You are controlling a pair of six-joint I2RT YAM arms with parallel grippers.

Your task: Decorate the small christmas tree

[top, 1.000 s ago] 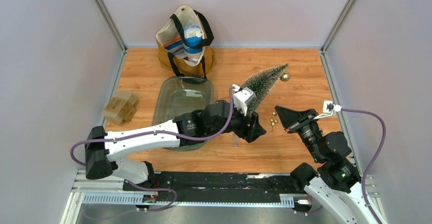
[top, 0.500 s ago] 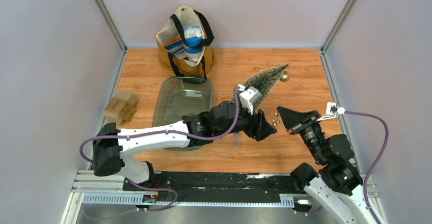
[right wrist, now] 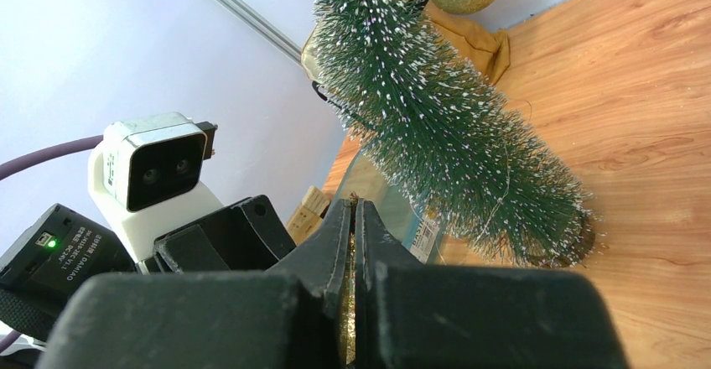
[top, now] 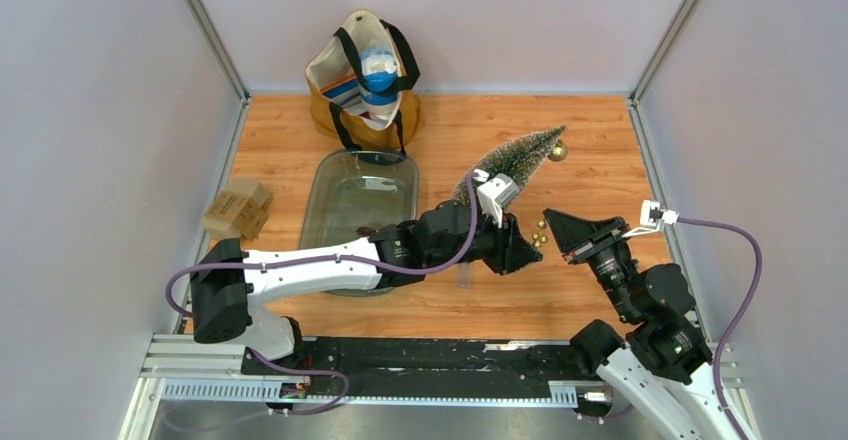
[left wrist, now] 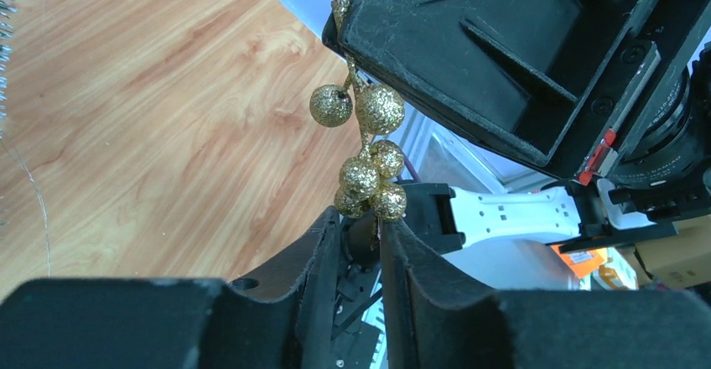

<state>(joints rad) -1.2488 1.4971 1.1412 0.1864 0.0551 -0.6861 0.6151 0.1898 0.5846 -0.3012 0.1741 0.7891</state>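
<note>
The small christmas tree [top: 515, 165] stands just far of both claws. The right gripper [top: 548, 223] pinches a gold sprig [left wrist: 369, 168]; the left gripper [left wrist: 359, 228] flanks its berries, grip unclear.

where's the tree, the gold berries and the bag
tree [right wrist: 448, 130]: right wrist view, middle branches
gold berries [left wrist: 359, 176]: left wrist view, middle berry
bag [top: 370, 132]: top external view, mustard front wall

The small christmas tree [top: 518, 163], a cone of dark green bristles with white frosted tips, stood upright on the counter [top: 600, 192], just right of the clear tray [top: 352, 196].
</note>
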